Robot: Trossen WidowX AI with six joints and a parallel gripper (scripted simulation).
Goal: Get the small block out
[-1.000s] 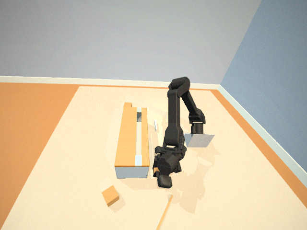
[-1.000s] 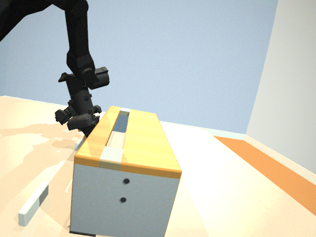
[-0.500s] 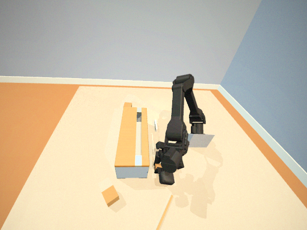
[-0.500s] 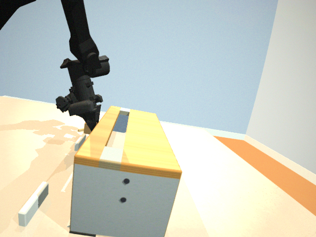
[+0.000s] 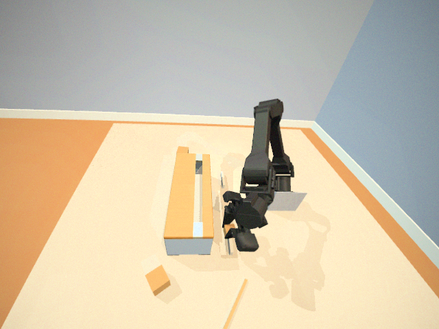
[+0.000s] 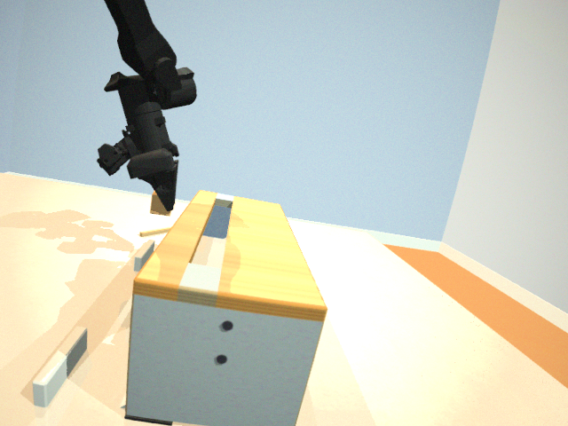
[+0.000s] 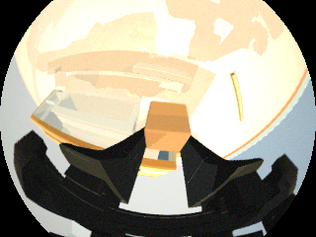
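Observation:
The small orange block is between the fingertips of my gripper, which is shut on it. In the exterior view it hangs in the air, partly hidden by a finger, at about the level of the box top. The box has a wooden top with a long slot and stands upright. The block and gripper are outside it, off its clear front side near one end. The gap between block and box looks small.
Low pale strips stand on the table along the box's front. A larger orange block lies off the box's near end. A thin wooden stick lies farther out.

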